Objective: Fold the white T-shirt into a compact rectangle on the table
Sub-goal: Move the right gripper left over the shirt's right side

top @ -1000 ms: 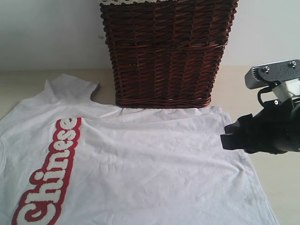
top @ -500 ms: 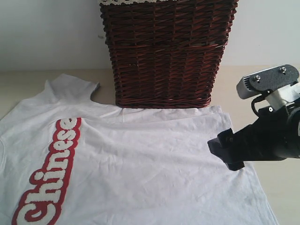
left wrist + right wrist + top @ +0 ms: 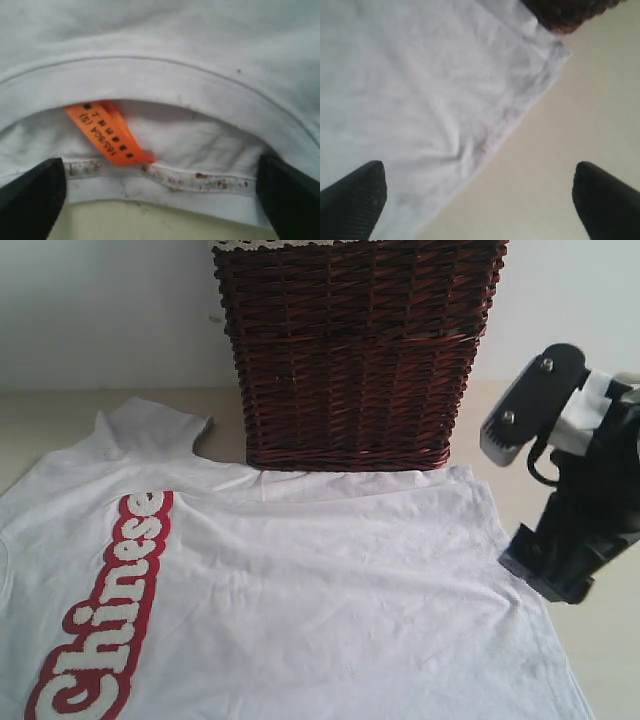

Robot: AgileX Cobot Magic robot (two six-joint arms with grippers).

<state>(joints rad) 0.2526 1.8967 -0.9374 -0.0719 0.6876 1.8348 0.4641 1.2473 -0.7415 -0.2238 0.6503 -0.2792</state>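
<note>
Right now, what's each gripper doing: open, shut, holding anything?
Left gripper: open, empty, over the collar of the T-shirt.
Right gripper: open, empty, over the T-shirt's edge and the table.

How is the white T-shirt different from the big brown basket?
The white T-shirt lies flat and spread out; the basket stands upright. The T-shirt is white cloth with red-edged letters; the basket is dark reddish-brown woven wicker. Both rest on the table, the T-shirt's edge reaching the basket's foot.
</note>
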